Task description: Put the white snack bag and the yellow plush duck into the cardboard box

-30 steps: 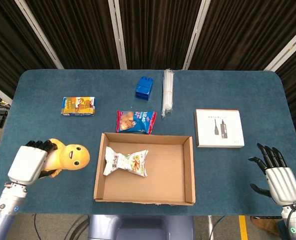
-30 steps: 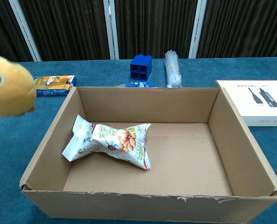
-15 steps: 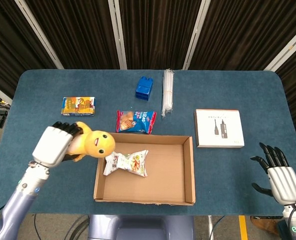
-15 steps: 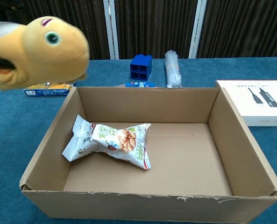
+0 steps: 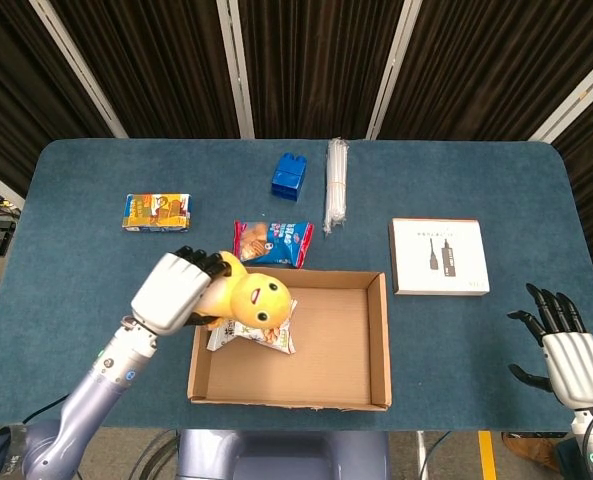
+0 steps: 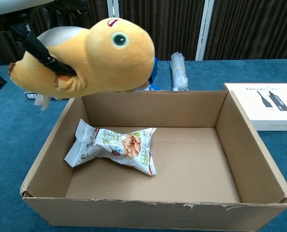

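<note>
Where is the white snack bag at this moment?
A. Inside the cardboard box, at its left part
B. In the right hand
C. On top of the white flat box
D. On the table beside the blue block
A: the white snack bag lies on the floor of the cardboard box, toward its left side, below the yellow plush duck held by the left hand.

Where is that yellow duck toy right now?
The yellow plush duck is held in the left hand, up over the left end of the cardboard box, just above the white snack bag lying inside.
</note>
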